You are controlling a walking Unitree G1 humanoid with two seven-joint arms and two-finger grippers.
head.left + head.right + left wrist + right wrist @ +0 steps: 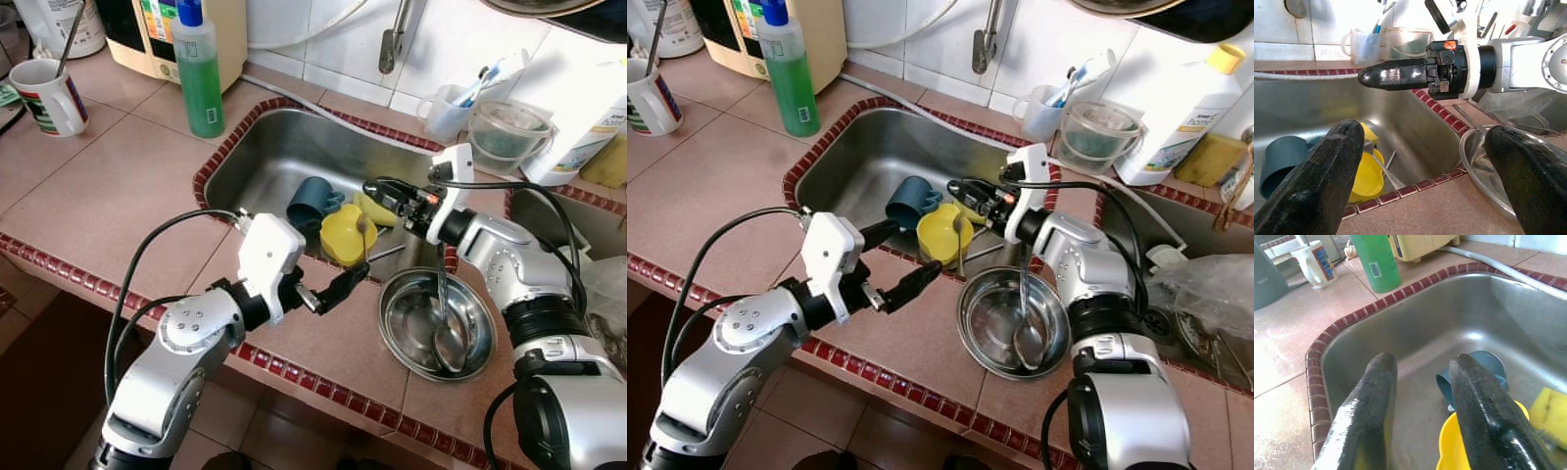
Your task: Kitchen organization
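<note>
Over the sink, right gripper [377,191]: fingers standing a little apart, gripping nothing, hovering above the cups.
Left gripper [890,262]: fingers spread wide and empty, reaching over the sink's front rim.
Yellow cup [345,235]: lying in the sink [265,147] at 6 o'clock from the right gripper; looking like light, stiff plastic, probably wet and slippery, so pinching the rim wall seems best.
Blue cup [312,201]: lying on its side at 10 to 11 o'clock of the yellow one, touching it.
Steel bowl [402,338]: sitting on the counter, holding a ladle [447,338].
Hidden: yellow sponge [1550,413] partly covered; cup handles hard to make out.
</note>
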